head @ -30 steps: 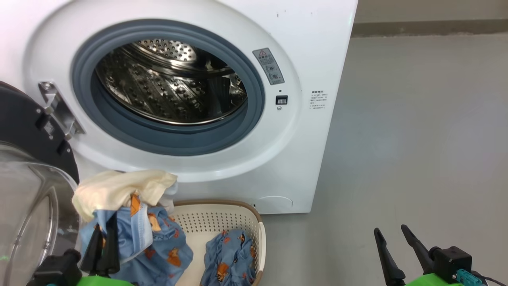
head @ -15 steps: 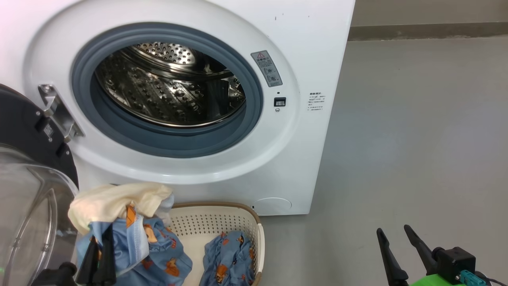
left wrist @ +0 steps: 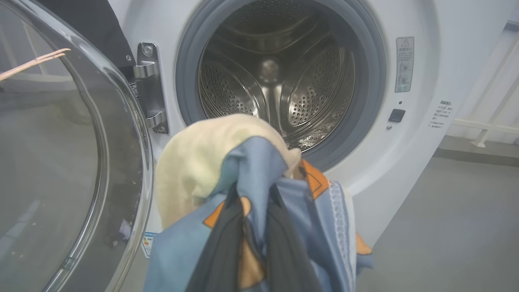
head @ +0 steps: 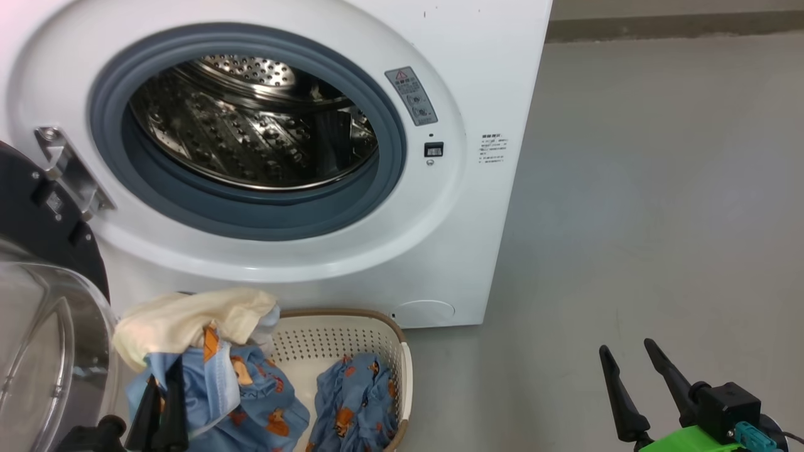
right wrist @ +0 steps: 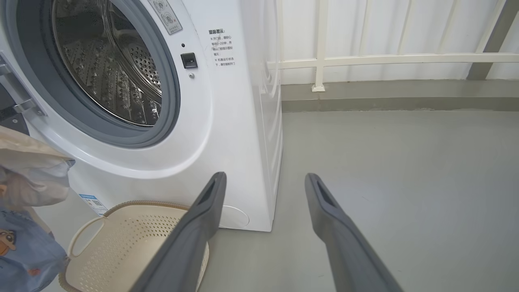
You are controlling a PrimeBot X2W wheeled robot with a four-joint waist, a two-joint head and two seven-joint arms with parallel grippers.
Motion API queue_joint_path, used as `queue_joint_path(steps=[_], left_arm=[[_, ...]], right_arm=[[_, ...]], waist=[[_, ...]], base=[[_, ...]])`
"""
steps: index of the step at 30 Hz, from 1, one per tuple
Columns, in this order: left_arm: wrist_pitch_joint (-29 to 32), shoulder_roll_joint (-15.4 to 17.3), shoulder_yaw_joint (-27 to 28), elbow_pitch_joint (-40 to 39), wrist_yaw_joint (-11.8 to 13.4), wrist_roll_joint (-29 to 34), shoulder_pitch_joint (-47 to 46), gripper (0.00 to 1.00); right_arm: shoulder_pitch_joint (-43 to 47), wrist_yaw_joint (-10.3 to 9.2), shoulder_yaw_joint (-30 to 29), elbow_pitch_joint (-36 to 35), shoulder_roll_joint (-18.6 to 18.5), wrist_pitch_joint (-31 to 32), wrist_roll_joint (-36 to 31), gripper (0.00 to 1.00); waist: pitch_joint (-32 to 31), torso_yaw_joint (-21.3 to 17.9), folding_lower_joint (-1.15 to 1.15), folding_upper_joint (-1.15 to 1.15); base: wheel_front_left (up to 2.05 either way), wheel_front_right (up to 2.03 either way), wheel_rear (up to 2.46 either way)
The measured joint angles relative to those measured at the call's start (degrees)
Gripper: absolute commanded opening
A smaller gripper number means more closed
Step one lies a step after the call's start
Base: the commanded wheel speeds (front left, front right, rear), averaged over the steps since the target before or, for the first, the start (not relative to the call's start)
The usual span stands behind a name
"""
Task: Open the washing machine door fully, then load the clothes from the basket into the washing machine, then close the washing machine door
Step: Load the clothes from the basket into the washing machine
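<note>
Clothes (head: 220, 383) hang in a bunch at 7 o'clock in the head view, light blue with little orange-brown cartoon animals and a cream-white part on top. The left gripper (head: 164, 376) has its two dark fingers pinched tight on this bunch, held up by the left end of the basket (head: 339, 312). One more blue piece (head: 352, 402) lies inside the basket at 6 o'clock. The right gripper (head: 627, 346) is at 5 o'clock over the grey floor (head: 659, 188), its jaws spread wide with nothing between them. The washing machine door (head: 38, 213) stands open at 9 o'clock, with its black rim above its clear glass bowl. Behind the basket is the washing machine (head: 490, 75), white, with a grey rubber ring (head: 389, 163) round the steel drum (head: 251, 138) at 11 o'clock. A grey sticker (head: 411, 95) with a red warning triangle sits at the ring's 2 o'clock, and a little black square (head: 433, 149) is under it. Small black Chinese writing (head: 493, 147) is next to that, too tiny to read. A blue label (right wrist: 92, 201) with a square code is low on the machine's front, just behind the basket
</note>
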Motion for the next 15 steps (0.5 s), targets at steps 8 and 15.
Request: queue_joint_path(steps=[8,15], left_arm=[[0.00,-0.64,-0.35,0.88,-0.02,0.01,-1.92,0.00],[0.00,-0.96,-0.32,2.75,-0.53,0.00,-8.99,0.00]], right_arm=[[-1.49,0.00,-0.51,-1.78,0.11,-0.76,-0.97,1.00],[-5.11,0.00,-0.46,-2.76,0.38,-1.22,-2.54,1.00]], waist=[[3.08,-0.54,0.00,0.00],[7.86,-0.91,0.00,0.00]], base=[[0.00,0.00,0.00],[0.00,0.00,0.00]])
